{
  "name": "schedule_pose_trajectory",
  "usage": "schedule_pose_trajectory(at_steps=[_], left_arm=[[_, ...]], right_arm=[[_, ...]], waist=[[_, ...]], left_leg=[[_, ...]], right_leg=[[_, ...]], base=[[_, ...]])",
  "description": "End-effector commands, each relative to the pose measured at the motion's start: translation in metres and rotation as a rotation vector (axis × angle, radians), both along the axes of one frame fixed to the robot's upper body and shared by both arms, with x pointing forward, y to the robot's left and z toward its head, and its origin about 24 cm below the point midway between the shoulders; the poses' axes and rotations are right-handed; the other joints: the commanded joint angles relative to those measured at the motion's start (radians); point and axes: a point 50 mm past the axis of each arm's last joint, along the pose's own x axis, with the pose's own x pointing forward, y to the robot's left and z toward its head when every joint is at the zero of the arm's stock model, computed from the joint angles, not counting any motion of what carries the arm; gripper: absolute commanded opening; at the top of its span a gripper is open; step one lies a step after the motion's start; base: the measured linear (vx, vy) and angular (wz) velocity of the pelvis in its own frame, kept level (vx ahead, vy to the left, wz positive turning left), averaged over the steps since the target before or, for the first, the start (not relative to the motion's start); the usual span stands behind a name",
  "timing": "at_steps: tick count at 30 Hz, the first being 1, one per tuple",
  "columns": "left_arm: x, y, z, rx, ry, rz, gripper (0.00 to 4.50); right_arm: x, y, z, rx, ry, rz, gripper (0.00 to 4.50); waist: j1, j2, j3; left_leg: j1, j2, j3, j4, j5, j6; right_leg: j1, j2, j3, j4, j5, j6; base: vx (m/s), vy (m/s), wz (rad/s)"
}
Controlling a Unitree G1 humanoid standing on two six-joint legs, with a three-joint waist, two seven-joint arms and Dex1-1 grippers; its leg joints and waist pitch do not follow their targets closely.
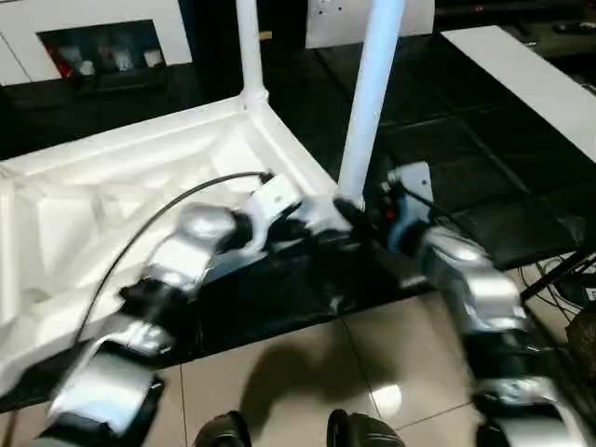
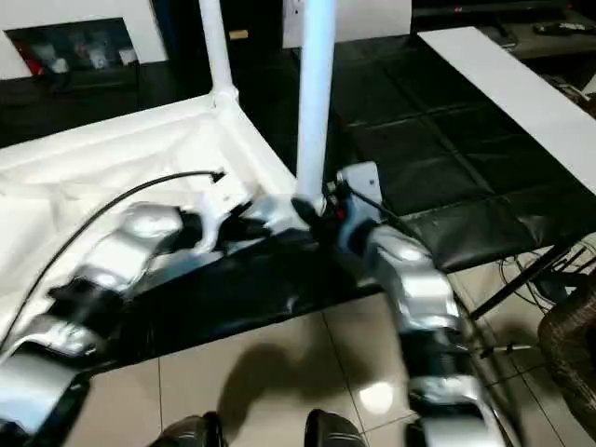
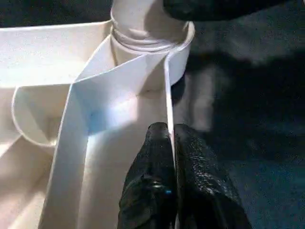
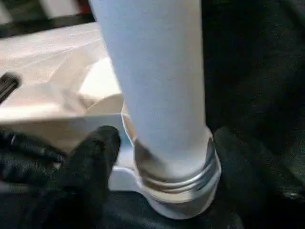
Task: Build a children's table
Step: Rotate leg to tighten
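The children's table top lies upside down on a black mat, its ribbed underside facing up. One white leg stands in the far corner socket. A second leg stands upright in the near corner socket, with its threaded base showing just above the socket. My left gripper is shut on the thin rim wall of the top, close to that corner. My right gripper is open around the second leg's base. Its black fingers stand on either side, apart from the leg.
The black mat stretches to the right of the table top. A white cabinet stands at the back left and a long white board at the back right. Cables and a dark stand sit on the tiled floor at the right.
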Motion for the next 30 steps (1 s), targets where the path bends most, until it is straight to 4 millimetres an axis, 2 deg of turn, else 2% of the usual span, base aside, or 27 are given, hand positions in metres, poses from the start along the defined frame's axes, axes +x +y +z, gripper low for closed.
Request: schedule_pose_trajectory(at_steps=[1, 3, 5, 8, 12, 13, 15, 17, 20, 24, 30], left_arm=[[-0.008, -0.007, 0.001, 0.004, -0.011, -0.121, 0.0], [-0.013, -0.001, 0.0, 0.035, -0.004, -0.196, 0.0], [-0.018, 0.006, 0.001, 0.045, -0.007, -0.276, 0.0], [-0.022, 0.009, 0.004, 0.031, 0.013, -0.335, 0.0], [-0.028, 0.016, 0.005, 0.068, 0.042, -0.448, 0.0], [-0.031, 0.017, 0.004, 0.085, 0.058, -0.502, 0.0], [-0.032, 0.017, 0.004, 0.088, 0.061, -0.513, 0.0], [-0.033, 0.017, 0.003, 0.103, 0.067, -0.555, 0.0], [-0.034, 0.017, 0.003, 0.121, 0.072, -0.59, 0.0], [-0.035, 0.018, 0.003, 0.134, 0.075, -0.609, 0.0], [-0.034, 0.019, 0.002, 0.139, 0.071, -0.609, 0.0]], right_arm=[[-0.004, 0.005, 0.008, 0.008, -0.049, 0.087, 3.67], [-0.008, -0.003, 0.01, -0.023, -0.068, 0.174, 3.67], [-0.017, -0.012, 0.015, -0.046, -0.089, 0.336, 3.67], [-0.025, -0.016, 0.019, -0.036, -0.092, 0.455, 3.67], [-0.036, -0.022, 0.02, -0.039, -0.051, 0.646, 3.67], [-0.039, -0.024, 0.017, -0.057, -0.026, 0.73, 3.4], [-0.04, -0.024, 0.017, -0.059, -0.021, 0.749, 3.33], [-0.042, -0.025, 0.015, -0.079, -0.011, 0.816, 3.15], [-0.043, -0.023, 0.015, -0.1, 0.0, 0.881, 2.95], [-0.044, -0.022, 0.014, -0.121, 0.016, 0.942, 2.51], [-0.046, -0.021, 0.011, -0.137, 0.03, 0.988, 2.12]], waist=[[0.003, -0.003, -0.073], [0.008, -0.003, -0.074], [0.014, -0.003, -0.071], [0.024, -0.004, -0.07], [0.031, -0.004, -0.073], [0.034, -0.008, -0.075], [0.037, -0.007, -0.074], [0.045, -0.011, -0.076], [0.052, -0.01, -0.077], [0.054, -0.013, -0.078], [0.054, -0.015, -0.077]], left_leg=[[0.015, 0.034, -0.006, -0.047, -0.115, 0.102], [0.018, 0.037, -0.008, -0.046, -0.129, 0.101], [0.021, 0.04, -0.005, -0.047, -0.143, 0.107], [0.022, 0.043, -0.004, -0.048, -0.162, 0.096], [0.021, 0.044, -0.005, -0.046, -0.155, 0.101], [0.02, 0.043, -0.004, -0.044, -0.149, 0.104], [0.02, 0.043, -0.003, -0.044, -0.149, 0.105], [0.021, 0.044, -0.003, -0.043, -0.148, 0.099], [0.023, 0.046, -0.003, -0.043, -0.141, 0.099], [0.022, 0.045, -0.003, -0.042, -0.146, 0.096], [0.02, 0.043, -0.004, -0.041, -0.153, 0.089]], right_leg=[[0.07, -0.077, 0.053, -0.054, -0.076, -0.244], [0.071, -0.079, 0.052, -0.055, -0.098, -0.247], [0.069, -0.079, 0.054, -0.056, -0.107, -0.245], [0.065, -0.079, 0.053, -0.057, -0.147, -0.244], [0.066, -0.08, 0.051, -0.055, -0.147, -0.244], [0.068, -0.081, 0.051, -0.053, -0.146, -0.247], [0.066, -0.081, 0.052, -0.055, -0.155, -0.246], [0.065, -0.084, 0.051, -0.055, -0.182, -0.242], [0.063, -0.083, 0.051, -0.053, -0.174, -0.247], [0.064, -0.084, 0.052, -0.053, -0.185, -0.242], [0.064, -0.083, 0.051, -0.055, -0.222, -0.228]], base=[[0.0, 0.0, 0.0], [0.0, 0.0, 0.0], [0.0, 0.0, 0.0], [0.0, 0.0, 0.0], [0.0, 0.0, 0.0], [0.0, 0.0, 0.0], [0.0, 0.0, 0.0], [0.0, 0.0, 0.0], [0.0, 0.0, 0.0], [0.0, 0.0, 0.0], [0.0, 0.0, 0.0]])
